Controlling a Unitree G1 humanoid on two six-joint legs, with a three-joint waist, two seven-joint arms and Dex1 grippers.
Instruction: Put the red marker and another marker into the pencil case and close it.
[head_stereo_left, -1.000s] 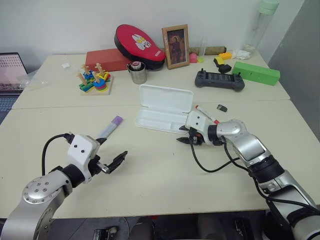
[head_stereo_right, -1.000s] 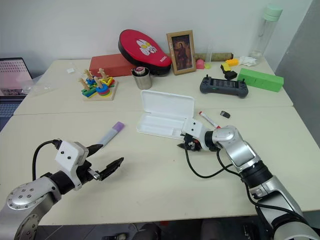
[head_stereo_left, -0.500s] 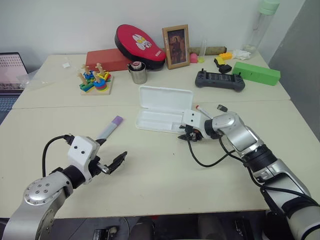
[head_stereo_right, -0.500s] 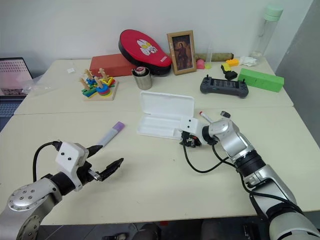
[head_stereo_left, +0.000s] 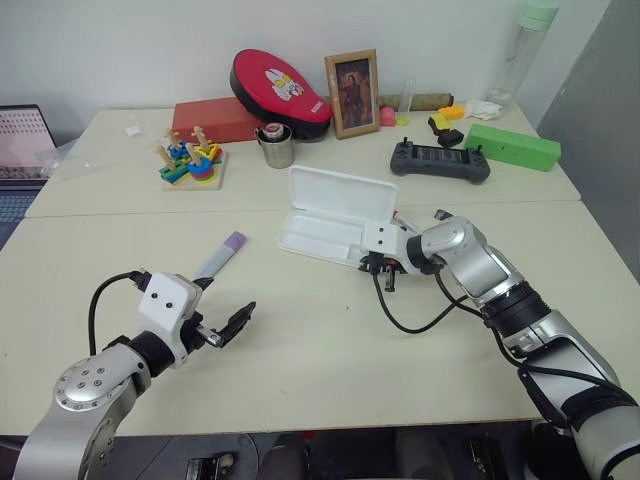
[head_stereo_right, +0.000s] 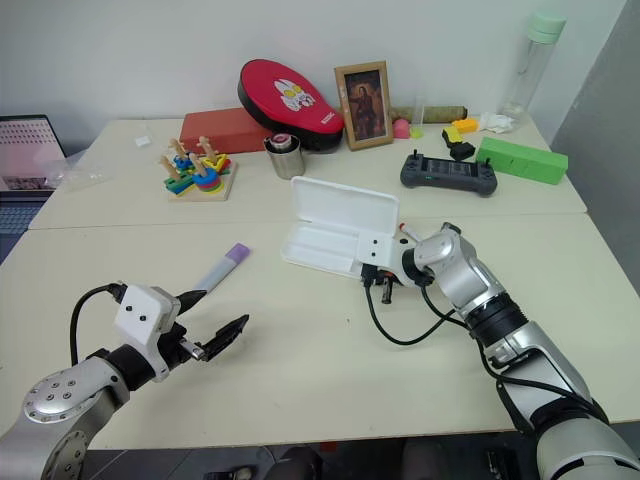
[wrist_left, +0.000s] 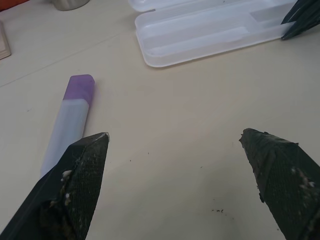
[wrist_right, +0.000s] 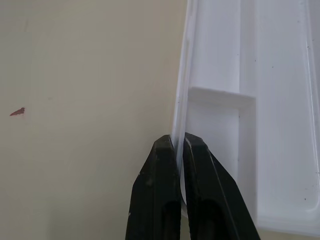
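The white pencil case (head_stereo_left: 335, 215) lies open mid-table, its lid tilted up at the back. My right gripper (head_stereo_left: 376, 264) is shut on the thin front rim of the case's tray (wrist_right: 270, 100) at its right end, the fingertips (wrist_right: 165, 147) pinching the edge. The red marker (head_stereo_left: 398, 213) shows just a red tip behind that wrist. The lavender marker (head_stereo_left: 220, 255) lies flat to the left of the case. My left gripper (head_stereo_left: 222, 302) hovers open just in front of it, with the marker (wrist_left: 70, 120) beside one finger (wrist_left: 82, 170) and nothing between the jaws.
At the back of the table stand a green box (head_stereo_left: 510, 145), a black controller (head_stereo_left: 440, 160), a metal cup (head_stereo_left: 273, 145), a picture frame (head_stereo_left: 352, 92), a red pad (head_stereo_left: 278, 85) and a stacking toy (head_stereo_left: 190, 165). A small black piece (head_stereo_left: 443, 213) lies right of the case.
My right gripper has closed onto the case's front rim. The case has shifted slightly right and back, and its lid still stands tilted up. The left arm has stayed still.
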